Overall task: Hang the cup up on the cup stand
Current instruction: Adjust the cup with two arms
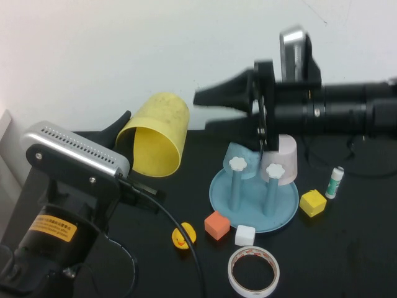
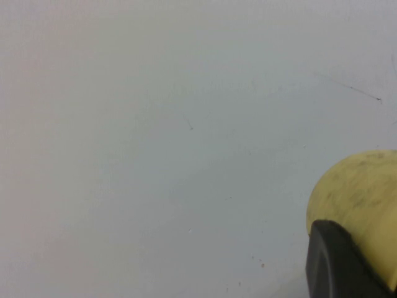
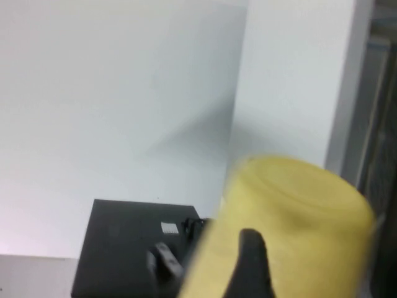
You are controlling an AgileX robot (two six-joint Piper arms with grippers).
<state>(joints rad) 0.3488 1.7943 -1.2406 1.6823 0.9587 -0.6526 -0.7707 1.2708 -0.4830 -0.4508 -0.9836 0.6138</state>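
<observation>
The black worktop (image 1: pixel 347 261) carries the round light-blue plastic cup stand (image 1: pixel 251 205), with its upright blue pegs topped by white flower knobs, and everything else is placed from it. The plain yellow tapered plastic cup (image 1: pixel 155 133) is held in the air up and to the left of the stand, tilted with its open mouth facing down toward the camera, pinched at the rim by the left tool (image 1: pixel 124 127). The right tool (image 1: pixel 226 108) hangs above the stand with its fingers spread and empty, pointing at the cup. A pale pink cup (image 1: pixel 282 160) and a light blue cup (image 1: pixel 239 155) already sit on the stand's far pegs. My worry is the handover: a thin rim pinch could let the cup swing or slip, and a low approach could knock the hung cups or tip the stand.
</observation>
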